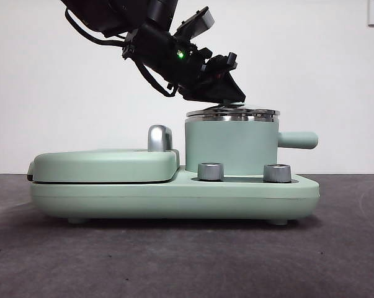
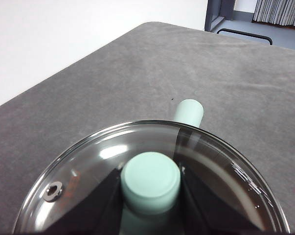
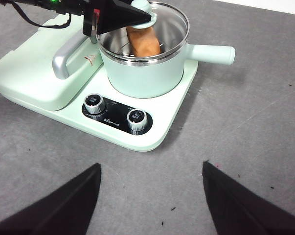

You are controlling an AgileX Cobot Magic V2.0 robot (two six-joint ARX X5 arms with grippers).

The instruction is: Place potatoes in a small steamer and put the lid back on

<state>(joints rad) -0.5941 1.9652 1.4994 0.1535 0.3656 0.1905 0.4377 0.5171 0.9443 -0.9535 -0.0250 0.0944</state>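
Observation:
The mint-green steamer pot (image 1: 230, 146) stands on the cooker base, its stubby handle (image 1: 298, 139) pointing right. The orange-brown potato (image 3: 143, 41) lies inside the pot (image 3: 142, 73). My left gripper (image 1: 227, 93) reaches in from the upper left and is shut on the green knob (image 2: 150, 182) of the glass lid (image 2: 88, 171). The lid (image 1: 233, 113) sits at the pot's steel rim, slightly tilted; I cannot tell whether it rests fully. My right gripper (image 3: 151, 169) is open and empty, held back above the table in front of the cooker.
The flat mint-green griddle cover (image 1: 106, 164) with its chrome handle (image 1: 159, 138) lies left of the pot. Two steel dials (image 1: 211, 171) (image 1: 276, 172) stand on the base (image 1: 174, 195) in front. Grey table all around.

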